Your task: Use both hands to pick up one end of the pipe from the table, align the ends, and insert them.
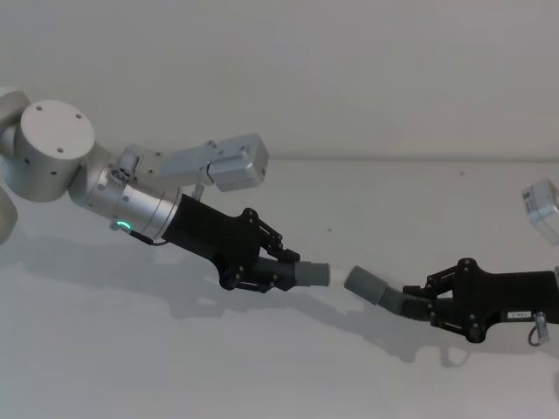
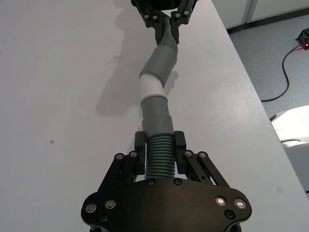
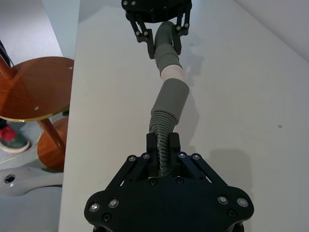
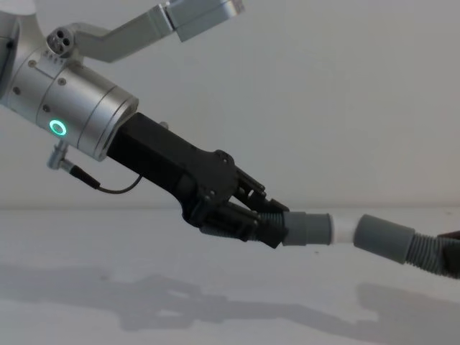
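now the left gripper (image 1: 278, 266) is clamping the short hose piece (image 4: 305, 228) by its ribs, holding it above the table (image 1: 262, 367) left of centre, white tip (image 4: 342, 230) pointing right. opposite, the right gripper (image 1: 428, 305) is gripping the longer hose piece (image 1: 384, 295), its cuff (image 1: 365, 285) facing that tip, touching it.

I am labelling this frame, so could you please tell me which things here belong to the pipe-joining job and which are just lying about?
Part of the job:
- left claw, shut on the short hose piece with the white tip
- right claw, shut on the other hose piece
- table

Just lying about:
- wooden stool
- black cable on the floor
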`<action>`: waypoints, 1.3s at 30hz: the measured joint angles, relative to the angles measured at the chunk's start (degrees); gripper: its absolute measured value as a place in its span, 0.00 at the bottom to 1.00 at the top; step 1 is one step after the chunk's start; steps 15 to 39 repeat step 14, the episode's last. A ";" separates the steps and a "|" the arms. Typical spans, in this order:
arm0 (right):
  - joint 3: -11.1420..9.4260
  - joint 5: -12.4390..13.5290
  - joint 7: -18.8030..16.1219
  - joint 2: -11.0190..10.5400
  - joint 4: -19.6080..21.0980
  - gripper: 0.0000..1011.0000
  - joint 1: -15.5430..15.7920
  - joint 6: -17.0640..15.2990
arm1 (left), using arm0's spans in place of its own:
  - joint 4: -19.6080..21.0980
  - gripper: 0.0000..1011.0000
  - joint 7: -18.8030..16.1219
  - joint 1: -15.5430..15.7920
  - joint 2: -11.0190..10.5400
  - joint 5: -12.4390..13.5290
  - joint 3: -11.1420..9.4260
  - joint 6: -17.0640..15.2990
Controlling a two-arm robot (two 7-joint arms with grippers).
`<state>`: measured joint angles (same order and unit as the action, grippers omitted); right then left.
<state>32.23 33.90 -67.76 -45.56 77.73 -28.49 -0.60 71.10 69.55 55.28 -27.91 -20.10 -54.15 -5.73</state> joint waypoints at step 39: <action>0.06 0.09 -0.13 -0.12 0.08 0.12 0.01 0.00 | 0.00 0.32 0.05 0.03 0.05 -0.10 -0.08 0.10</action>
